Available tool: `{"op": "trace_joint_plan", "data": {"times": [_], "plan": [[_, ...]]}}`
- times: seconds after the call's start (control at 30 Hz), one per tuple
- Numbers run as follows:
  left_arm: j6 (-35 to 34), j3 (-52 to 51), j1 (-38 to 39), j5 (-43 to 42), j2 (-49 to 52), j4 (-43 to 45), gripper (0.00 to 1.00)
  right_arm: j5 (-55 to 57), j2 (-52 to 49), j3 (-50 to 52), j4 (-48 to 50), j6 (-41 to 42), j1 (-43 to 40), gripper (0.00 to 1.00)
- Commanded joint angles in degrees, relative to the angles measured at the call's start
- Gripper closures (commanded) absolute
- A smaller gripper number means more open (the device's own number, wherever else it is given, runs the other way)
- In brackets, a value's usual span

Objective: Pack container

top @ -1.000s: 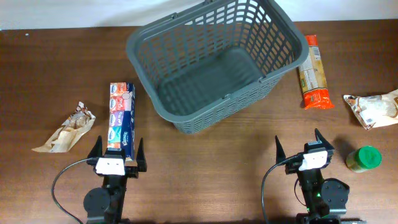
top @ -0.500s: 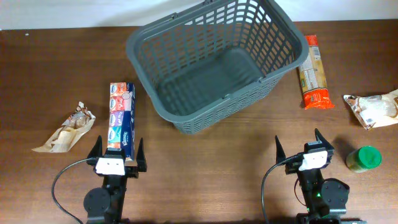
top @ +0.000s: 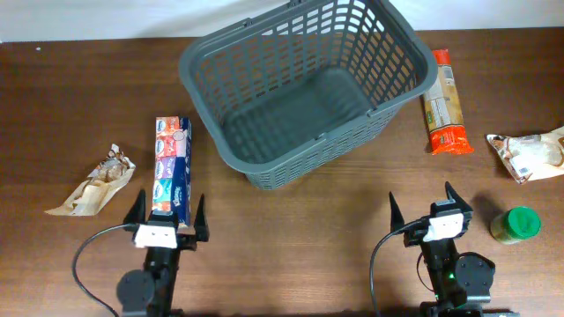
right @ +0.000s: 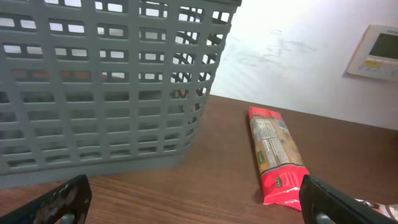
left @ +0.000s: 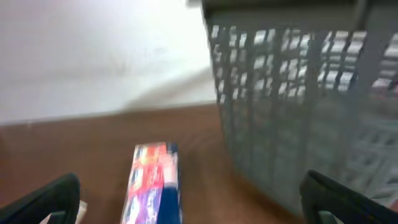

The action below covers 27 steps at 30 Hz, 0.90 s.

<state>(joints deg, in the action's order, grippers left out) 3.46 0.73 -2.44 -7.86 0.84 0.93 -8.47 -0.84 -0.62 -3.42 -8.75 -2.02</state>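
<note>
Container: the large dark grey plastic basket [top: 291, 110] with slotted walls stands at the far middle of the brown wooden table [top: 291, 246], skewed to the table's edges. Nothing lies in it.
Left pincer: my left pincer [top: 166, 208] is spread wide and holds nothing. The near end of the long blue cardboard box [top: 172, 163] lies just ahead, lined up lengthwise between my fingers. I cannot tell whether the fingers are down at the box's level, because the wrist view is blurred.
Right pincer: my right pincer [top: 421, 201] is likewise spread wide and empty, with bare table before it.
Waiting on the right: a long orange-red biscuit packet [top: 442, 106] lies just beside the basket's right wall. A pale foil pouch [top: 529, 154] and a green-lidded round jar [top: 515, 224] sit nearer me.
Waiting on the left: a crumpled brown paper wrapper [top: 92, 185] lies left of the box.
Stage: as I judge it, packing has not started, and the box looks like the first pick.
Risk, grip: taking the box by its near end leaves most of its length hanging, so it may droop or twist out of my fingers.
Risk, rim: the basket wall is tall. A low carry would knock the box against the rim and could shove the basket askew.
Risk, jar: it is round, so a careless sweep of my right arm could send it rolling.
Risk, wrapper: it looks thin and crumpled, so it may slip out of a pinch.
</note>
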Motion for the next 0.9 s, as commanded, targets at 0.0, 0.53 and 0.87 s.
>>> {"op": "trace_joint_plan", "data": {"times": [0.0,0.53,0.87], "plan": [[0.0,-0.2,-0.3,-4.9,-0.5,4.7,0.01,-0.8,0.5,0.3,-0.3,0.6,-0.3,0.01],[-20.2,6.4,-0.3,-31.8,-0.3,-4.2,0.01,-1.7,-3.4,-6.9,-2.8,15.0,-0.3,0.01],[-5.5,26.6,-0.3,-12.6,2.3,-30.9,0.01,8.6,-22.1,-32.6,-18.3,9.4,-0.3,0.01]]}}
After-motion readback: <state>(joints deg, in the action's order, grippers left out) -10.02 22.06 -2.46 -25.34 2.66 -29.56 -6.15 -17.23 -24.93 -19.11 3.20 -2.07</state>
